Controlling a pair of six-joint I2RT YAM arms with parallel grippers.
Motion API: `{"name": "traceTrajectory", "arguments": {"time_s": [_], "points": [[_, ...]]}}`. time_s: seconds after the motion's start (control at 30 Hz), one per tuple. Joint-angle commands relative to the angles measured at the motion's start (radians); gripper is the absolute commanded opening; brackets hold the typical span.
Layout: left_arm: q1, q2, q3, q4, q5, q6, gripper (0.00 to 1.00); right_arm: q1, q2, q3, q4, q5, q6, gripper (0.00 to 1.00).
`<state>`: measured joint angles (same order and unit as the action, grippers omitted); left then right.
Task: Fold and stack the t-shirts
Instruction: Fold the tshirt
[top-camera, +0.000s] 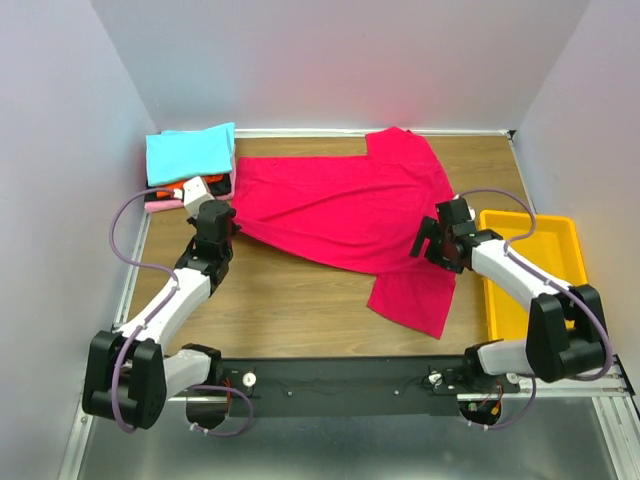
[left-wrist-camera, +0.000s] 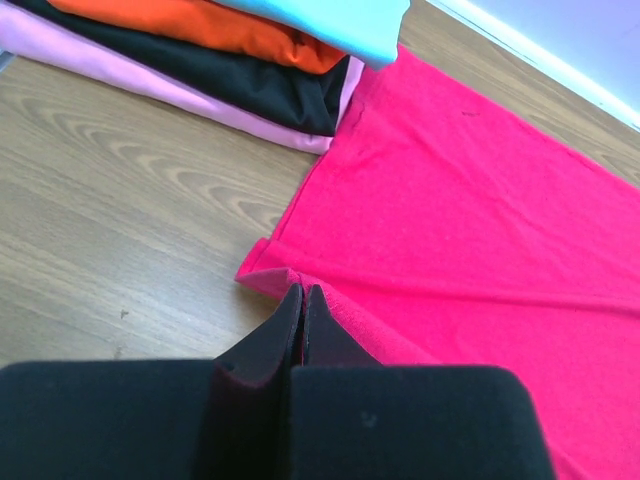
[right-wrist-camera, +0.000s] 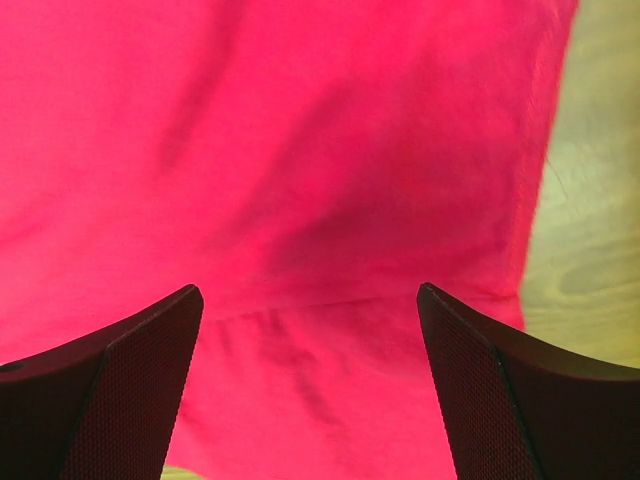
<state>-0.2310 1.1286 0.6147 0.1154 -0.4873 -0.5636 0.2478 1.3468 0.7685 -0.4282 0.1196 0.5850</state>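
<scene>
A large crimson t-shirt (top-camera: 345, 215) (left-wrist-camera: 480, 220) (right-wrist-camera: 300, 150) of soft cloth is seen spread flat on the brown wood-grain table top (top-camera: 280, 300) (left-wrist-camera: 120, 200) (right-wrist-camera: 590, 200). One short sleeve is turned toward the far wall and the other toward the near edge. At the left edge of this shirt, at the nearer corner of its hem, the black two-finger left gripper (top-camera: 222, 215) (left-wrist-camera: 303, 300) is placed. Its fingers are pressed together, and a small fold of the hem is pinched and slightly raised at their tips. Over the right part of the shirt, close to where the nearer sleeve joins the body, the black right gripper (top-camera: 432, 240) (right-wrist-camera: 310, 295) is held. Its fingers are spread wide with only flat red cloth seen between them, and whether the tips touch the cloth cannot be told. Against the far left corner of the shirt, a stack of four folded shirts is set, its side meeting the crimson hem. A pale pink folded t-shirt (top-camera: 160, 205) (left-wrist-camera: 150, 85) lies lowest, and a black folded t-shirt (left-wrist-camera: 230, 75) lies on it. Next comes an orange-red folded t-shirt (top-camera: 165, 193) (left-wrist-camera: 200, 25), with a cyan folded t-shirt (top-camera: 190, 152) (left-wrist-camera: 330, 20) uppermost. To the right of the crimson shirt, apart from it, a rectangular yellow plastic bin (top-camera: 528, 217) is found.
</scene>
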Motion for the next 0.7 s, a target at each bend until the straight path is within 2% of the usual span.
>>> {"name": "traceTrajectory", "arguments": {"time_s": [0.0,0.1,0.27,0.5,0.67], "points": [[0.004,0.006,-0.007,0.047,0.023,0.021,0.0,0.004,0.069,-0.005,-0.069,0.061,0.016,0.94],[0.005,0.049,0.016,0.046,0.023,0.022,0.0,0.005,0.155,0.026,-0.061,0.057,0.019,0.94],[0.005,0.095,0.031,0.052,0.02,0.025,0.0,0.005,0.219,0.074,-0.054,0.084,0.01,0.95],[0.016,0.155,0.083,0.052,0.0,0.033,0.0,0.007,0.325,0.143,0.009,0.046,0.004,0.95],[0.047,0.22,0.135,0.059,-0.02,0.041,0.0,0.005,0.397,0.239,0.031,0.057,-0.016,0.95]]}}
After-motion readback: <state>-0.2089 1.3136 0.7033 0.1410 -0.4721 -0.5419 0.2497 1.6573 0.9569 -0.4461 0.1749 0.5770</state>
